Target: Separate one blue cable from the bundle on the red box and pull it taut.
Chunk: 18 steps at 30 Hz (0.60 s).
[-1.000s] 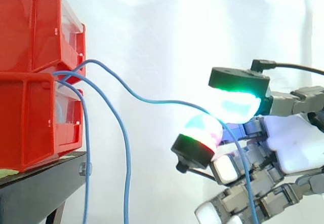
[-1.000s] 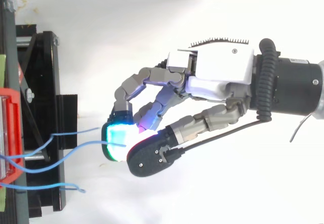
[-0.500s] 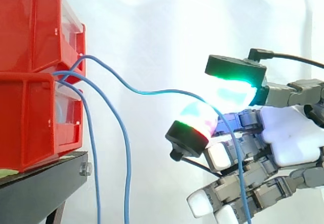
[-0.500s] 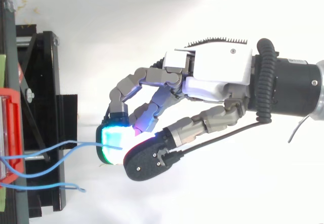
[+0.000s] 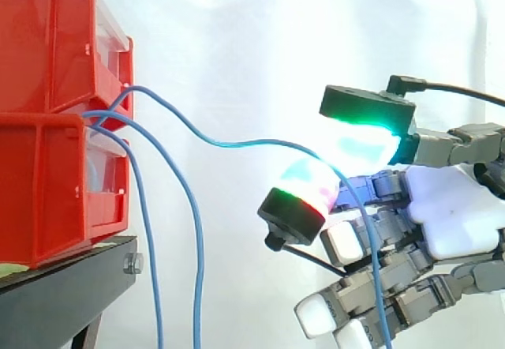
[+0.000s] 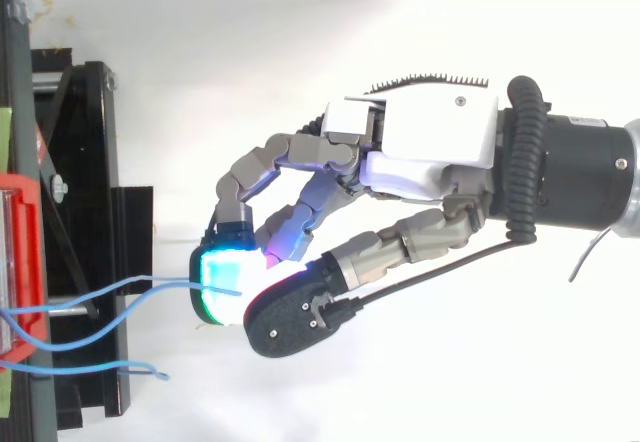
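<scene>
Hand [image 6: 430, 152]: blue cable [image 5: 237, 142] is pinched between glowing pads, centre.
Side view: cable's sag from red bins [image 5: 47, 128], upper left.
Top view: black stand [image 6: 95, 162], left edge.
Backdrop: white curtain [image 5: 260, 41].

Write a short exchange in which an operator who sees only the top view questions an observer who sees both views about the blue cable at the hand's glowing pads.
Operator: From above, the blue cable runs to the hand. Is it taut?
Observer: No. From the side it rises from between two stacked red boxes, dips, then curves up to the pads, so it is slack.
Operator: Where does it go after the pads?
Observer: It runs down across the lower fingers and leaves the bottom edge.
Operator: And the other cables?
Observer: Two hang down loosely past the black stand.
</scene>
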Tool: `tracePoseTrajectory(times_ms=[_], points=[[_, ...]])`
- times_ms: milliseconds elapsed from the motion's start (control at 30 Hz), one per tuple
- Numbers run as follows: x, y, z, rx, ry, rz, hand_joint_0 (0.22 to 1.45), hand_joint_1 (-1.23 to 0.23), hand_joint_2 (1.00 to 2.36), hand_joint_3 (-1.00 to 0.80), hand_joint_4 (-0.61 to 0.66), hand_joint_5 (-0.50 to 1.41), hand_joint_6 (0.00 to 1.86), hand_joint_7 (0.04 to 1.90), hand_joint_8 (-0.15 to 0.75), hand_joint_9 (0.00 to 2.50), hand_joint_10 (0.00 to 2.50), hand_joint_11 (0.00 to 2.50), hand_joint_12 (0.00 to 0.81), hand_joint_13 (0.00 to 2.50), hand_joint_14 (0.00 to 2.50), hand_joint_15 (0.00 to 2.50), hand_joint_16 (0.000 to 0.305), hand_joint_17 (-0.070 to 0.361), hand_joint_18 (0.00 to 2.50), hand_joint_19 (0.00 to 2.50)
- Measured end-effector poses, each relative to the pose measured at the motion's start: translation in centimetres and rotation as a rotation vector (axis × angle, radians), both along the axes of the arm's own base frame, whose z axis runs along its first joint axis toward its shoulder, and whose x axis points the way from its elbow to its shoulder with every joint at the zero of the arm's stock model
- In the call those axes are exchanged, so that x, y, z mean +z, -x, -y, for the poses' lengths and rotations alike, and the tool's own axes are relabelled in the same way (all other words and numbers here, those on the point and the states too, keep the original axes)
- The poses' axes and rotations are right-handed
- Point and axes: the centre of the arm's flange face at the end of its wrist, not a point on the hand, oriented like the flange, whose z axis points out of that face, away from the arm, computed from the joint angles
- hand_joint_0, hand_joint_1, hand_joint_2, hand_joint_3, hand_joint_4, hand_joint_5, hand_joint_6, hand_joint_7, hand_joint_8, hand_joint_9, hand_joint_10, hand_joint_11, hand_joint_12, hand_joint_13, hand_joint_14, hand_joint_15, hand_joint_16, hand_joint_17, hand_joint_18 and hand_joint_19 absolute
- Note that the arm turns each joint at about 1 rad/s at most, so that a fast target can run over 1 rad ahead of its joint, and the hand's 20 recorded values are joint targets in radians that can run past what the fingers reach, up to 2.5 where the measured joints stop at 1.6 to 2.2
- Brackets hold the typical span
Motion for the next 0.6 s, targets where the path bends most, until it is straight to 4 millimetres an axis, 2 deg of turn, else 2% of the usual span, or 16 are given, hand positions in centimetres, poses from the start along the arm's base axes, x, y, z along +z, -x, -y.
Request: tracePoseTrajectory(times_ms=[600], points=[[0.00,0.00,-0.01,0.000,0.000,0.000,0.61,-0.80,1.01,-0.25,0.00,-0.05,0.88,0.90,0.184,1.14,0.02,0.40,0.297,0.77,0.02,0.38,0.039,0.087,0.61,0.43]])
